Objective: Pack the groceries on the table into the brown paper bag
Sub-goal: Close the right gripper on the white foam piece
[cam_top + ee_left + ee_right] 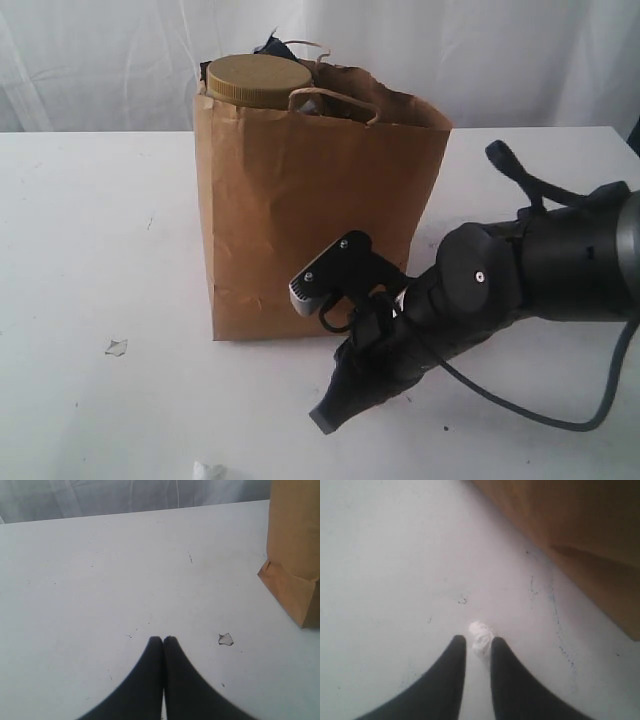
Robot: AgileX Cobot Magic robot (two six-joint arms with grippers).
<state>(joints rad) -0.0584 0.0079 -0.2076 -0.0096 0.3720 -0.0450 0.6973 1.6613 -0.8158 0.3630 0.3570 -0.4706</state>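
The left half of the exterior view is bare table (80, 250), so there is wide room to pass; only a small white scrap (116, 347) lies at the lower left and a second scrap (207, 470) at the bottom edge; the brown paper bag (310, 230) stands upright in the centre and blocks the way across; its mouth, at the top, is partly taken by the olive-lidded jar (258, 78); the right arm (560, 260) fills the lower right, with the right gripper (325, 418) low just before the bag.
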